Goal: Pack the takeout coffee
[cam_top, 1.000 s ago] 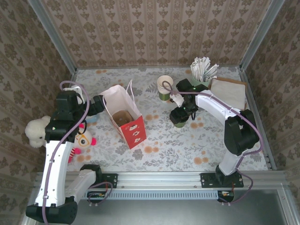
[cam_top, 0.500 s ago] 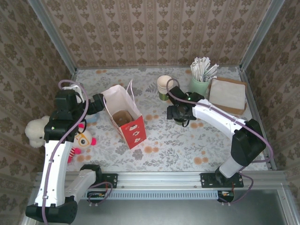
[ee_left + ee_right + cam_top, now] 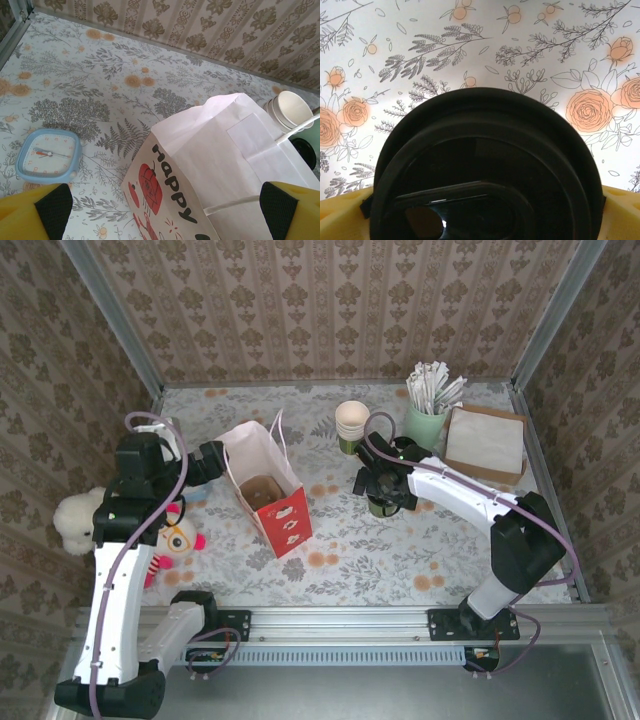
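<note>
The takeout coffee (image 3: 383,505), a dark green cup with a black lid (image 3: 485,165), stands on the flowered table right of the bag. My right gripper (image 3: 384,484) hangs just over it, open. Its yellow fingertips (image 3: 340,212) stand on either side of the lid, and I cannot tell whether they touch it. The white and red paper bag (image 3: 268,490) stands open with something brown inside. My left gripper (image 3: 213,462) is open at the bag's left side, the printed wall (image 3: 220,165) just ahead of its fingertips (image 3: 30,212).
A stack of cream-rimmed cups (image 3: 351,423) stands behind the coffee. A mint cup of wrapped sticks (image 3: 428,405) and brown napkins (image 3: 487,438) are at the back right. A blue clock (image 3: 47,155) and plush toys (image 3: 80,520) lie left of the bag.
The right arm has stretched out and its gripper has shifted slightly nearer, settling over the lid with its jaws a little wider. The left arm and bag have not moved.
</note>
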Robot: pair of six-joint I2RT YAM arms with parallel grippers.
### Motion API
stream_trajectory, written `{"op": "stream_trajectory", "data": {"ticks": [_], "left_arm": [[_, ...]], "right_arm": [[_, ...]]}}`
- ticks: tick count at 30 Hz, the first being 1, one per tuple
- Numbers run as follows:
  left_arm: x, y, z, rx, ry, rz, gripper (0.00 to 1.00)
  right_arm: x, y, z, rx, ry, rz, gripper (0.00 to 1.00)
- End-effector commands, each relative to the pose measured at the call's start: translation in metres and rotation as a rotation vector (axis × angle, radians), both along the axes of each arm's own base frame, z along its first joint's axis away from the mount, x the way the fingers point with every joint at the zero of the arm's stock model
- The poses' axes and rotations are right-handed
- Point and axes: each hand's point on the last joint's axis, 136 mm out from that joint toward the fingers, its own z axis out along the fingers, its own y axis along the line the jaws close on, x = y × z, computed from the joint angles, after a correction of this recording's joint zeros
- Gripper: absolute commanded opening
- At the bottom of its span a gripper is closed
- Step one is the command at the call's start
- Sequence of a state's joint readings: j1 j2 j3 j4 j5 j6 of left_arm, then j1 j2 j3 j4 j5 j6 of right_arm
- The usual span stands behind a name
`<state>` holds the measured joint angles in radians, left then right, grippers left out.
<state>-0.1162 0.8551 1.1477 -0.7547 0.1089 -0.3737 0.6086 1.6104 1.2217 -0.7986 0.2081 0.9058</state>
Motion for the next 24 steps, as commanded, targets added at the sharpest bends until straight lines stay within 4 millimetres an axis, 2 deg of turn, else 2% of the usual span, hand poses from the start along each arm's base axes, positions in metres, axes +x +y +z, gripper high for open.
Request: {"op": "stream_trajectory", "data": {"ticks": [1, 4, 10, 15, 24], "left_arm": [[-0.002, 0.001, -0.001, 0.000, -0.007, -0.003, 1.00], [-0.005, 0.008, 0.000, 0.025, -0.008, 0.027, 1.00], [-0.009, 0.023, -0.010, 0.078, 0.027, 0.096, 1.00], [-0.011, 0.024, -0.012, 0.089, 0.026, 0.096, 1.00], [-0.014, 0.026, -0.014, 0.113, 0.038, 0.094, 1.00]], "right_arm": [[-0.006, -0.005, 0.003, -0.028, 0.068, 0.101, 1.00], [-0.012, -0.016, 0.004, -0.070, 0.103, 0.183, 1.00], [-0.019, -0.011, -0.004, -0.055, 0.171, 0.284, 1.00], [-0.015, -0.011, -0.011, -0.080, 0.180, 0.320, 1.00], [-0.014, -0.018, -0.001, -0.178, 0.226, 0.517, 1.00]]}}
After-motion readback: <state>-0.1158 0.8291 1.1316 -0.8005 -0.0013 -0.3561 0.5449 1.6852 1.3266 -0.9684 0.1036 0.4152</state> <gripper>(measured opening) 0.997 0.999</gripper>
